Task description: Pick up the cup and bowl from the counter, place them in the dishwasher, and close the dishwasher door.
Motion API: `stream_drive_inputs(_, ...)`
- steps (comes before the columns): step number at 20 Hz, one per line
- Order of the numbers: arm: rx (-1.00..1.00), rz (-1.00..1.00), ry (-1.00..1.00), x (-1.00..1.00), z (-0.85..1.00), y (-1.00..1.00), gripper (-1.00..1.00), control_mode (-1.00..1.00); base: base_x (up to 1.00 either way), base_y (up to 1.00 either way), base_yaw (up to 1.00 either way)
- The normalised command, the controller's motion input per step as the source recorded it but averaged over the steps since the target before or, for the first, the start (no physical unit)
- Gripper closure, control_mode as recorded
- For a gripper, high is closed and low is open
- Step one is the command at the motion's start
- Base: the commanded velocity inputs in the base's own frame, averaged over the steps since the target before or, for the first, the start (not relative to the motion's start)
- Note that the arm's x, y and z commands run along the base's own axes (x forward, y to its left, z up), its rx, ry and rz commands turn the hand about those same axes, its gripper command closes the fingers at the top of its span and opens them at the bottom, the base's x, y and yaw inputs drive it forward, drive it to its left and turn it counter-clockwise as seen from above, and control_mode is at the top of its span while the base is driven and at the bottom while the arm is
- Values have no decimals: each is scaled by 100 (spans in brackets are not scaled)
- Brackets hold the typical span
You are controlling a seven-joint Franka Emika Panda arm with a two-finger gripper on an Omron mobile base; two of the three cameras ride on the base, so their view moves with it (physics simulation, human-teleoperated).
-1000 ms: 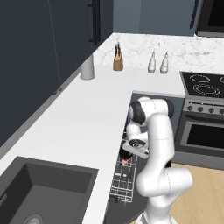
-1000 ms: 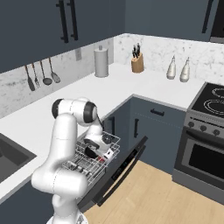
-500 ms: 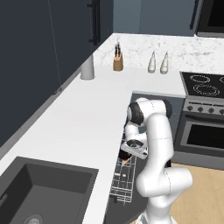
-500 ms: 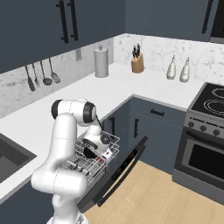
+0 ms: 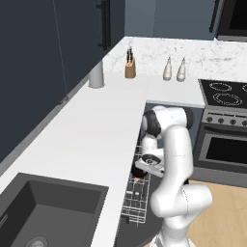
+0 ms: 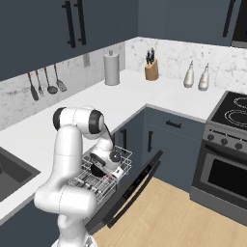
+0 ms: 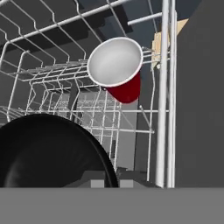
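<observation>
the arm bends down from the base into the pulled-out rack of the dishwasher, and the tool sits low inside the wire basket, its jaws drawn in narrow on the rim of the black bowl. in the hand view the bowl takes up the lower left, its glossy dark curve right at the finger tips, so it is held rather than resting free (whether its underside touches the wires cannot be told). in the left base view the bowl shows as a dark round shape under the wrist, above the rack.

the red cup lies tipped on its side in the rack, pale inside turned toward the camera, red wall below and behind the rim. it rests among the upright wire tines, close to the rack's tall side rail, and apart from the bowl.

the dishwasher door hangs open and tilted down toward the wooden floor, near-black, darker than the blue-grey cabinet fronts beside it.

the white table runs along the left, with a dark sink set into it. further back stand a grey canister, a knife block and two pale bottles, with the stove to the right.
</observation>
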Motion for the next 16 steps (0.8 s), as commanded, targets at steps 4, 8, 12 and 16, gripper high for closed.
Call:
stream_drive_inputs(4,10,15,-9,-75,0,2,100,-100,0,0,0)
stream_drive_inputs(8,4,16,-6,10,-2,22,100,-100,0,0,0)
stream_drive_inputs(12,14,23,-5,27,0,1,100,-100,0,0,0)
stream_drive_inputs(16,4,13,-6,53,-8,28,100,-100,0,0,0)
